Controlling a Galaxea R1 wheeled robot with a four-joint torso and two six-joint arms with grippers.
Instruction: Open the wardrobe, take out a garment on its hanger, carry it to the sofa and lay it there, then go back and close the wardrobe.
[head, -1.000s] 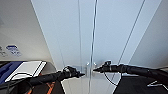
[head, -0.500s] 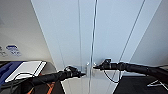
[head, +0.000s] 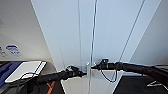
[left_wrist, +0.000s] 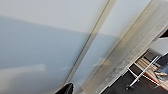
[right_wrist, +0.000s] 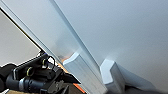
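Observation:
The wardrobe (head: 110, 37) stands right in front of me, tall and white, its two flat doors meeting at a thin central seam. Two small white handles (right_wrist: 82, 72) sit side by side at mid-height, one on each door. My left gripper (head: 84, 73) reaches in from the left and sits just beside the left door's handle (head: 87, 66). My right gripper (head: 93, 67) comes in from the right, its tip at the right door's handle. The left arm (right_wrist: 35, 80) shows dark to the left of the handles in the right wrist view. The garment, hanger and sofa are hidden.
A white tabletop (head: 25, 70) and something blue (head: 5, 72) lie low at the left, below a wall with stickers (head: 12, 48). Dark floor (head: 136, 86) shows at the right of the wardrobe. A metal leg frame (left_wrist: 142, 75) stands beside the wardrobe's base.
Both gripper tips have crept slightly closer to the seam between the doors. The doors look unmoved.

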